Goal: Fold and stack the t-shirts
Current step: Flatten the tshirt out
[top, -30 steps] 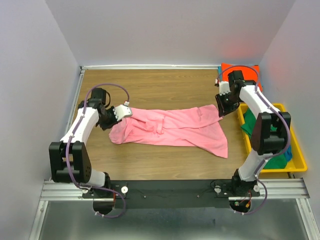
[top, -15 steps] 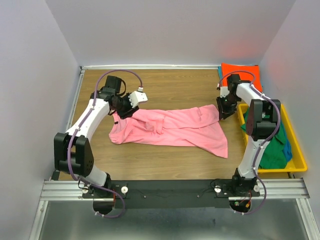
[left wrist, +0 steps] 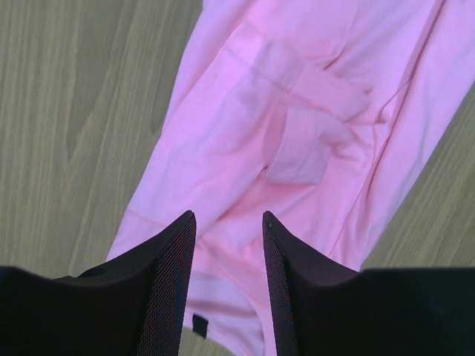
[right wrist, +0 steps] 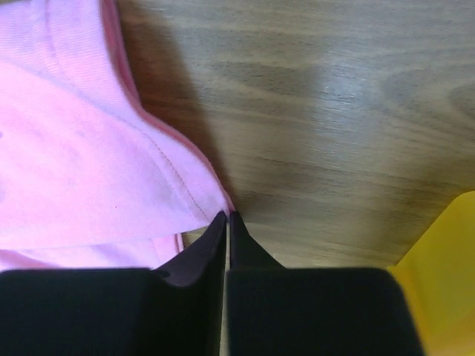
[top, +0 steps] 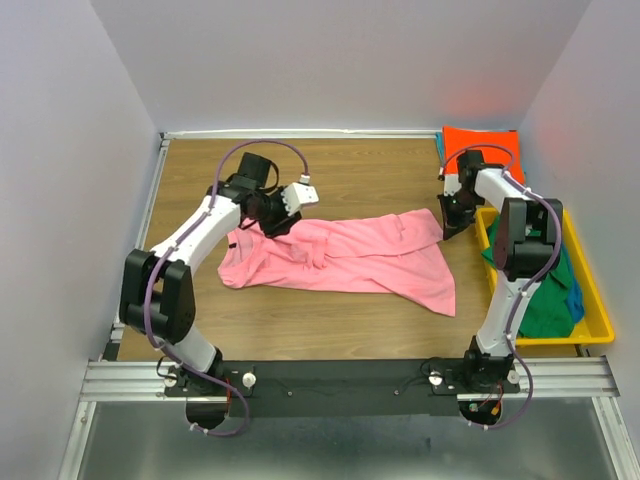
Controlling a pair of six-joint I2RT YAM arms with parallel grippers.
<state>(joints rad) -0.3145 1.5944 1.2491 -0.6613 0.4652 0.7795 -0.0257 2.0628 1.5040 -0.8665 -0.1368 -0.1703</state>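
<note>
green shirt (top: 552,305) – partly behind right arm (top: 525,245) | pink shirt (left wrist: 297,133) – cut by wrist-view edges | right end effector (right wrist: 226,216) – cloth between tips: cannot tell

We look down from above and behind the arm bases over the whole tabletop (top: 350,170). Our left wrist view hangs higher, facing down; our right wrist view sits very close. All share the pink t-shirt (top: 370,265).

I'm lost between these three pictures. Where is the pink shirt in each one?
Top view: the pink shirt lies spread across the middle of the table, between the two arms.
Left wrist view: it fills the centre and upper right, beyond the open left hand.
Right wrist view: it is on the left, with its corner at the shut right hand.
Shared landmark: the wooden table.
</note>
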